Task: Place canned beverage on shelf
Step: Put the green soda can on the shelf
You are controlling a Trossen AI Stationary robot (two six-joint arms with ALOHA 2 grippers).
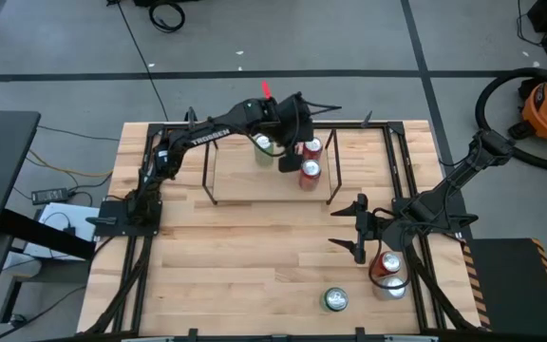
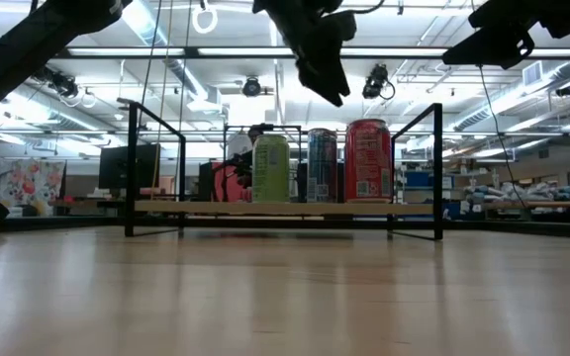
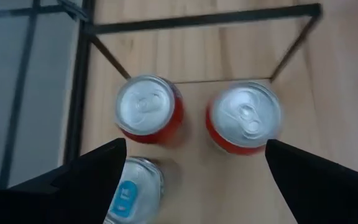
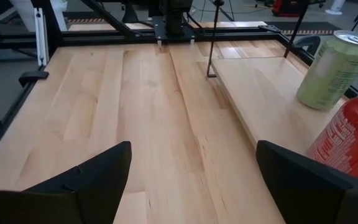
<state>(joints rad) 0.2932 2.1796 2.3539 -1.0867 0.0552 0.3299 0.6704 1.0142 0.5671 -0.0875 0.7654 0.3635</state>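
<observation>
The left pincer (image 1: 288, 133) hangs open and empty above the shelf (image 1: 235, 176), its fingers (image 3: 86, 177) spread over two red cans (image 3: 149, 109) and a blue-labelled can (image 3: 132, 190) standing on the light wood deck, with a green can (image 1: 263, 147) just beside them. The right pincer (image 1: 349, 228) hovers open and empty over the worktop (image 1: 245, 256) near its right side. Two more cans (image 1: 387, 271) stand close together in front of it, and another green can (image 1: 335, 300) stands apart near the front edge.
</observation>
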